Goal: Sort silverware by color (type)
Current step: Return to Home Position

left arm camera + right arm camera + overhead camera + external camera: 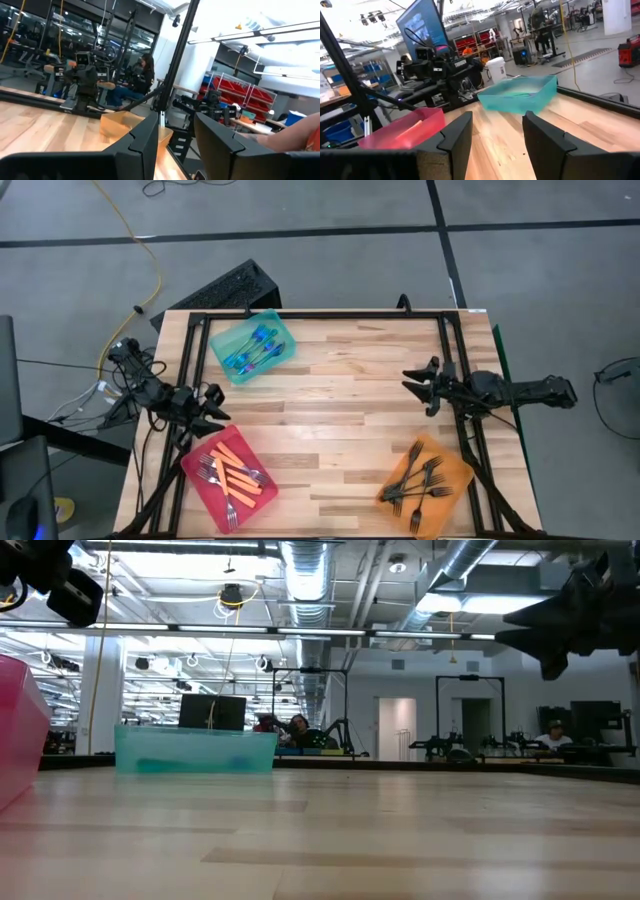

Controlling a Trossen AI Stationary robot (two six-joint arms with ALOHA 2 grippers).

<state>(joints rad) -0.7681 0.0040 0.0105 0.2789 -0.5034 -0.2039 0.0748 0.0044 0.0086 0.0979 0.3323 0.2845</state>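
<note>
The silverware lies in three trays on the wooden table. Blue cutlery fills the teal tray (222,340) at the far left. Orange-handled forks (234,474) lie in the red tray (200,490) at the near left. Black forks (424,478) lie in the orange tray (455,498) at the near right. My left gripper (216,412) hovers at the left edge just beyond the red tray, open and empty (175,145). My right gripper (421,385) hovers at the right edge, open and empty (495,135), pointing level toward the table's left.
A black metal frame (320,314) runs around the table's far, left and right sides. The middle of the wooden tabletop (340,420) is bare. In the low view the teal tray (195,752) and the red tray (18,725) stand at the left.
</note>
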